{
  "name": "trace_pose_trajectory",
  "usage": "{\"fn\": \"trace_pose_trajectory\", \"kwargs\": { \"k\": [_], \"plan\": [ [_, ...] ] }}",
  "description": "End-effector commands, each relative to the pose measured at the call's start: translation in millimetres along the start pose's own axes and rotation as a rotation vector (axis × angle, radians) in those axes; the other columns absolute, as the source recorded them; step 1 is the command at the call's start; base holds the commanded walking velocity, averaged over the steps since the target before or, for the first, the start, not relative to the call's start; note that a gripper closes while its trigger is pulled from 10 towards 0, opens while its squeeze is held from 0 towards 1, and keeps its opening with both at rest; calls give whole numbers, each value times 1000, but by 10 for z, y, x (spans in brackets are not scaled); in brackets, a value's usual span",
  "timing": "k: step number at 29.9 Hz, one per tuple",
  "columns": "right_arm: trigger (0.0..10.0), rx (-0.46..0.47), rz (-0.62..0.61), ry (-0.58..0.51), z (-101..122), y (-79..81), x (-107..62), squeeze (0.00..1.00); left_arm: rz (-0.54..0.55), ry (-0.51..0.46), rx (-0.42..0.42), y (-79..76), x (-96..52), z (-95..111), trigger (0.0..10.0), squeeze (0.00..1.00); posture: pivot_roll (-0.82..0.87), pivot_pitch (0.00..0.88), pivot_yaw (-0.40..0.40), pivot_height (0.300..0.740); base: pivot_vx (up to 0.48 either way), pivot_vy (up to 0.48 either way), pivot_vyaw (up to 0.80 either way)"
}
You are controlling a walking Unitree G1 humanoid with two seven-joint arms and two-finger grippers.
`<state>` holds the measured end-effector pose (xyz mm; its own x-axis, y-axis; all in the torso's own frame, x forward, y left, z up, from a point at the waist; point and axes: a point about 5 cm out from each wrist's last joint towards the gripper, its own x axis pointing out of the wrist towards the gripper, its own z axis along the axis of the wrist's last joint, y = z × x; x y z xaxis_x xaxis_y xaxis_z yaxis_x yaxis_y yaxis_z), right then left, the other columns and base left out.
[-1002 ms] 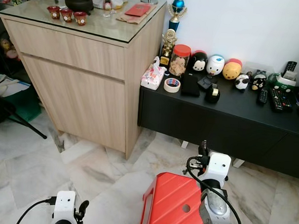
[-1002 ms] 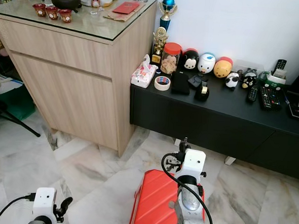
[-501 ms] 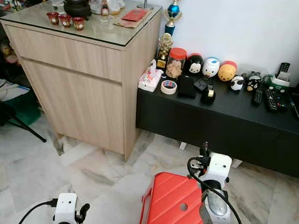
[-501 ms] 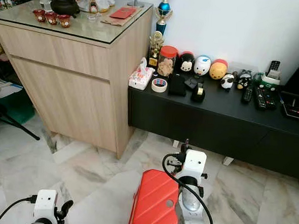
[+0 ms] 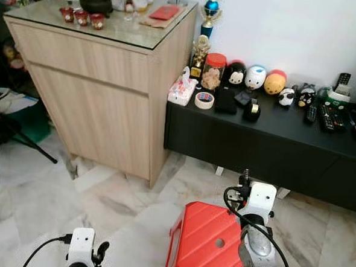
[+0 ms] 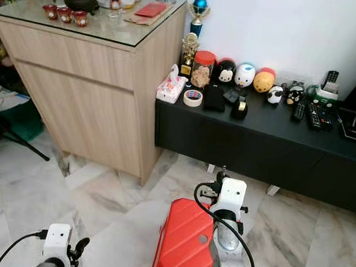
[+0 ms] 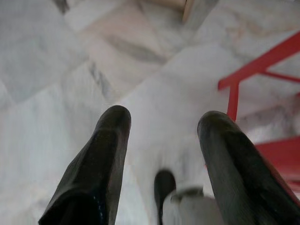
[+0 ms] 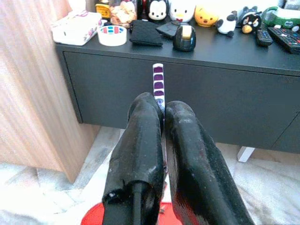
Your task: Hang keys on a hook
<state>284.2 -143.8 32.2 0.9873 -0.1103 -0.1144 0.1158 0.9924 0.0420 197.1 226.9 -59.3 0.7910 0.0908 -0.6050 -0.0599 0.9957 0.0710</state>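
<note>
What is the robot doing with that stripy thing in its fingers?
The robot stands on the marble floor facing a low black cabinet full of toys and remotes. Its right gripper is shut on a thin purple-and-white strip, maybe a key tag, held out toward the cabinet. The left gripper is open, hanging low over the floor beside a red stool. I can't spot a hook here.

Tape roll (image 5: pixel 204 100) and tissue pack (image 5: pixel 182 91) at black console's (image 5: pixel 268 148) left edge, beside wooden cabinet (image 5: pixel 101 98).
</note>
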Motion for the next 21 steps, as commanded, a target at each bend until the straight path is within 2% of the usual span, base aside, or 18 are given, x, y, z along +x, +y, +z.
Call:
{"fn": "trace_pose_trajectory", "kwargs": {
  "k": [1,21],
  "plan": [
    [10000,-3,-12,8,-7,-24,3,0,1,43,0,8,-26,-85,10000,0,58,0,-67,740,-322,0,0],
    [10000,-2,-14,6,5,-12,20,0,4,59,-1,21,-28,-101,10000,0,60,0,-67,740,-324,0,0]
  ]
}}
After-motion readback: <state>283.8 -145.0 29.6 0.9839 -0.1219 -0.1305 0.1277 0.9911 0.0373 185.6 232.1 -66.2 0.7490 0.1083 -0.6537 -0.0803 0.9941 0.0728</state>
